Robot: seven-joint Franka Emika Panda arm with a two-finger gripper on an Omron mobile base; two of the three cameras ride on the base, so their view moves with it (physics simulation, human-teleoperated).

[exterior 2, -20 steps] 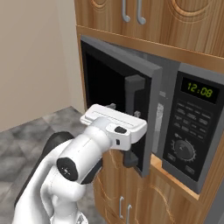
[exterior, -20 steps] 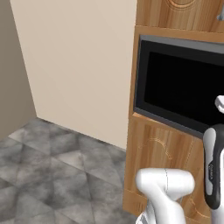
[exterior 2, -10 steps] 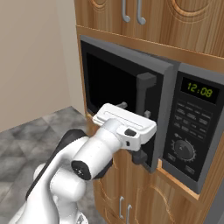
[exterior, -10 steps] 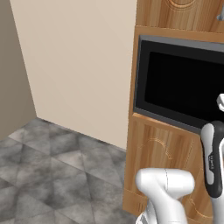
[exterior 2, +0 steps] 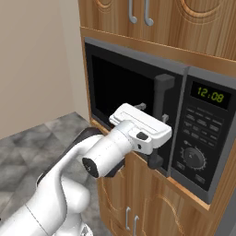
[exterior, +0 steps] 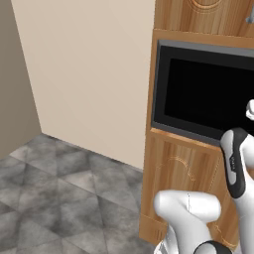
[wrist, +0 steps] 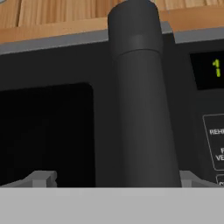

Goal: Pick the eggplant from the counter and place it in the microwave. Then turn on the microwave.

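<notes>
I had one dark grey microwave with a black glass door [exterior 2: 133, 92] set in the wooden cabinet wall, its single vertical bar handle [wrist: 140, 100] right before the hand. The one white two-finger gripper [exterior 2: 154, 120] stood spread wide, one finger either side of that handle, pinching nothing

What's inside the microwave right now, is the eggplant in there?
Cannot tell. The microwave door is shut, or all but, and its black glass shows only darkness. The open claw sits at the handle, hiding nothing more.
</notes>
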